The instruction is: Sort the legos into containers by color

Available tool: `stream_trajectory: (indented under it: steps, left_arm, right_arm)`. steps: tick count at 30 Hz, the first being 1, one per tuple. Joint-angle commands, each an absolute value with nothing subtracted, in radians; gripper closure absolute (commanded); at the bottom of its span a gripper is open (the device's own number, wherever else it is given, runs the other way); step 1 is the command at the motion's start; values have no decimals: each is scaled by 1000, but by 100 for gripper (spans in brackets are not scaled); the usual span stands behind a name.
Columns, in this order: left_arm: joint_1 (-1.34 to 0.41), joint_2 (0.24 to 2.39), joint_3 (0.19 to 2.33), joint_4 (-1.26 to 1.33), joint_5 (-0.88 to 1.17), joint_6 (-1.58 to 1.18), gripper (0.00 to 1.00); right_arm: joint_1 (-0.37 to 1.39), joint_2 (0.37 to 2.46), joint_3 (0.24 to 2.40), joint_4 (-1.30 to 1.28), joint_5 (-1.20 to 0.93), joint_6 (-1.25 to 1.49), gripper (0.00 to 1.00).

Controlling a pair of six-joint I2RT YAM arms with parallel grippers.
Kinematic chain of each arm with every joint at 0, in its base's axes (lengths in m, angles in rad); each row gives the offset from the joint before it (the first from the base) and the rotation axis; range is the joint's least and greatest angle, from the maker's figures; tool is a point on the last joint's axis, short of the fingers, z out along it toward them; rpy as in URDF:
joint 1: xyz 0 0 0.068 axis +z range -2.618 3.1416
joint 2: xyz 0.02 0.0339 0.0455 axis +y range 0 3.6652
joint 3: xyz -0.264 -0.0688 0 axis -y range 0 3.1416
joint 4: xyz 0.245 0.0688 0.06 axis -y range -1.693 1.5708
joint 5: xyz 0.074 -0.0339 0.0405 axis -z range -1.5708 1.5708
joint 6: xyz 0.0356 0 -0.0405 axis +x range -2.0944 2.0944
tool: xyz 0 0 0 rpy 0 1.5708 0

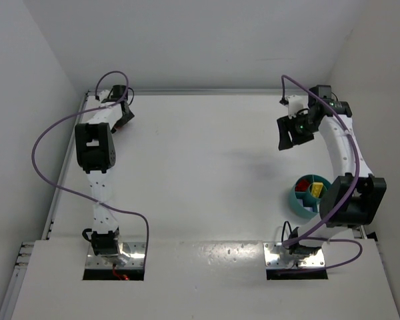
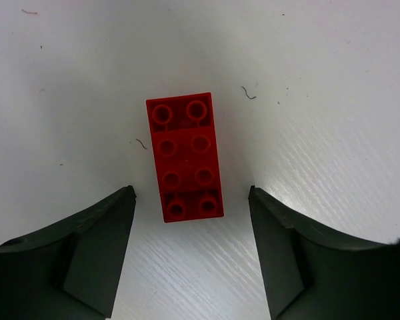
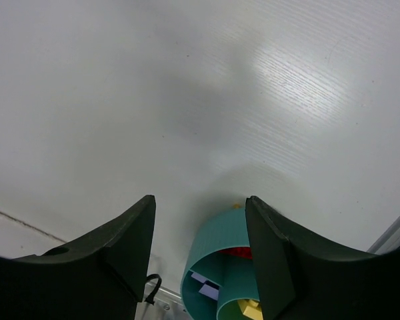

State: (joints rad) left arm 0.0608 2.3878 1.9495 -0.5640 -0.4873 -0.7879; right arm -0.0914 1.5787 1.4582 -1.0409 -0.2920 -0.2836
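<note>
We are holding our left claw (image 2: 192, 195) low over a red lego brick (image 2: 185, 157) on the white table (image 2: 333, 100), in the far left corner. The claw is open. Its two dark fingers (image 2: 93, 253) are standing one on each side of the near end of the brick, and neither is touching it.

The brick is lying flat with its bumps up. Its long side is pointing away from the claw, tipped just a little, so the fingers are facing its two long walls. We think that is a good way to pinch it across the short side.

Our right claw (image 3: 199, 200) is hanging open over bare table with nothing in it, well apart from the brick. The left arm is the one near the brick. The teal dish (image 3: 210, 260) is sitting by the right arm's base, far across the table, with red, yellow and pale bricks already inside.
</note>
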Motion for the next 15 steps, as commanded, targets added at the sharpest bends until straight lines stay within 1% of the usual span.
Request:
stream_trajectory:
  steps: [1, 4, 5, 7, 8, 10, 13, 15]
  left_arm:
    - [75, 2391, 1976, -538, -491, -769, 26]
    - [84, 2391, 1976, -528, -500, -747, 33]
    - [84, 2402, 1967, -517, -500, -736, 37]
    - [84, 2413, 1967, -508, -509, -707, 41]
    - [84, 2413, 1967, -499, -499, -692, 48]
    - [84, 2399, 1951, -489, -471, -655, 56]
    - [84, 2372, 1930, -479, -309, -539, 57]
    - [84, 2315, 1879, -456, -177, -474, 62]
  right_arm:
    - [-77, 1583, 1496, -1043, -313, -273, 43]
    - [-77, 1583, 1505, -1064, -313, -296, 43]
    - [-68, 1592, 1505, -1065, -313, -296, 43]
    - [-67, 1592, 1505, -1065, -322, -296, 46]
    - [-67, 1592, 1505, -1074, -336, -296, 46]
    - [-57, 1583, 1491, -1074, -371, -296, 48]
    - [-38, 1551, 1451, -1074, -426, -287, 48]
    - [-28, 1526, 1418, -1074, -471, -269, 48]
